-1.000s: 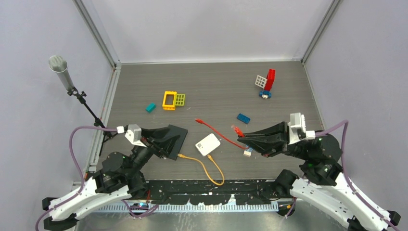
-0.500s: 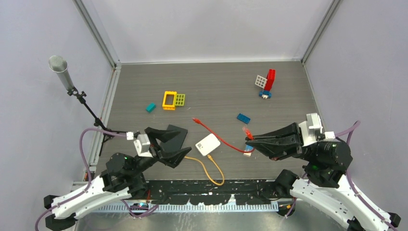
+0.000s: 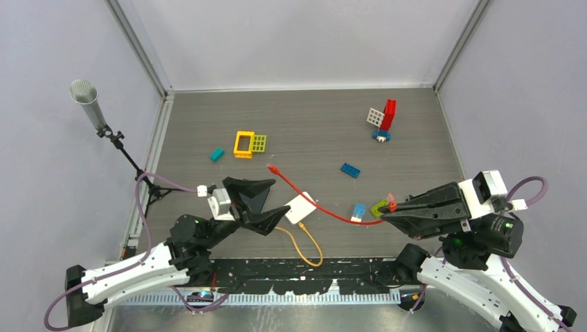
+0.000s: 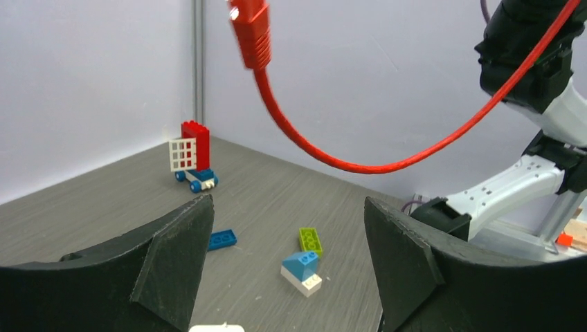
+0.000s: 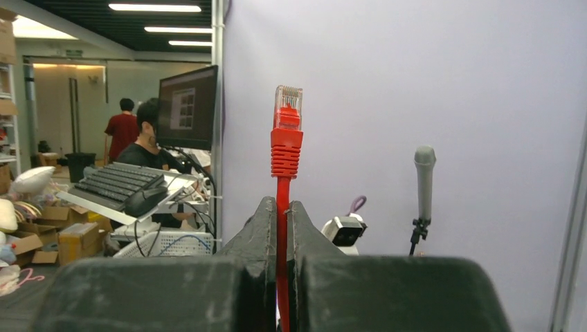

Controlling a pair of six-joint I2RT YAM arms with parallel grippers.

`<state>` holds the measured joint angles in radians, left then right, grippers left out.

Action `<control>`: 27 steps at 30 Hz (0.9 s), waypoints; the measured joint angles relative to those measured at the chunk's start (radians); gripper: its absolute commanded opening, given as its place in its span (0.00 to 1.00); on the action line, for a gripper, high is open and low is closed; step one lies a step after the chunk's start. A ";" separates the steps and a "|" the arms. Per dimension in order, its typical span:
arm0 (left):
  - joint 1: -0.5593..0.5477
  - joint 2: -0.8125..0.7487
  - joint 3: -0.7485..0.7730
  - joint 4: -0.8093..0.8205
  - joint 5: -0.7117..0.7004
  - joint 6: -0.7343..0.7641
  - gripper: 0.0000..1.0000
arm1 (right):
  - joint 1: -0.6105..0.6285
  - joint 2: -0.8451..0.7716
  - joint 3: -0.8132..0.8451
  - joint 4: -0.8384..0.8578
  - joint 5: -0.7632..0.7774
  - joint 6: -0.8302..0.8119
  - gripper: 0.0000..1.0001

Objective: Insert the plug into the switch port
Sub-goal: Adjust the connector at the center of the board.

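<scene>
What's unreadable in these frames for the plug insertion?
- Switch ports: too small in top view; left wrist shows only a white sliver at its bottom edge.
- Far plug of red cable: tip cut by left wrist's top edge.
- Right wrist: aimed above the table; switch out of frame.

Top view: ports of the white rectangular switch box (image 3: pixel 304 205) too small for me to see; left hand (image 3: pixel 282 195) covers its near-left corner. Left wrist view: red network cable (image 4: pixel 374 168) exits top right.
</scene>
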<state>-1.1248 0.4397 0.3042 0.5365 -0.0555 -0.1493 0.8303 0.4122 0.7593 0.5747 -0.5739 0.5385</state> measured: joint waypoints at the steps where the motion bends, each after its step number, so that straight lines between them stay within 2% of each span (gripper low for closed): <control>1: 0.000 0.015 0.000 0.033 -0.002 -0.001 0.80 | 0.000 0.000 -0.001 0.021 -0.002 0.013 0.00; 7: 0.000 0.080 0.014 0.172 0.010 -0.007 0.72 | 0.000 0.007 -0.006 0.125 -0.021 0.076 0.01; 13: 0.000 0.091 0.065 0.248 0.111 -0.011 0.58 | 0.000 0.014 -0.024 0.183 -0.034 0.121 0.00; 15: 0.000 0.091 0.071 0.259 0.127 -0.014 0.46 | 0.000 0.014 -0.029 0.195 -0.036 0.128 0.00; 24: 0.000 0.091 0.088 0.275 0.163 -0.029 0.02 | 0.000 0.013 -0.041 0.212 -0.042 0.151 0.00; 27: 0.000 0.090 0.098 0.263 0.166 -0.030 0.00 | 0.000 0.007 -0.042 0.195 -0.041 0.146 0.00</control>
<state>-1.1248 0.5297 0.4026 0.7998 0.1101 -0.1791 0.8303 0.4191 0.7174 0.7696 -0.6147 0.6846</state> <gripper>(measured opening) 0.053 0.054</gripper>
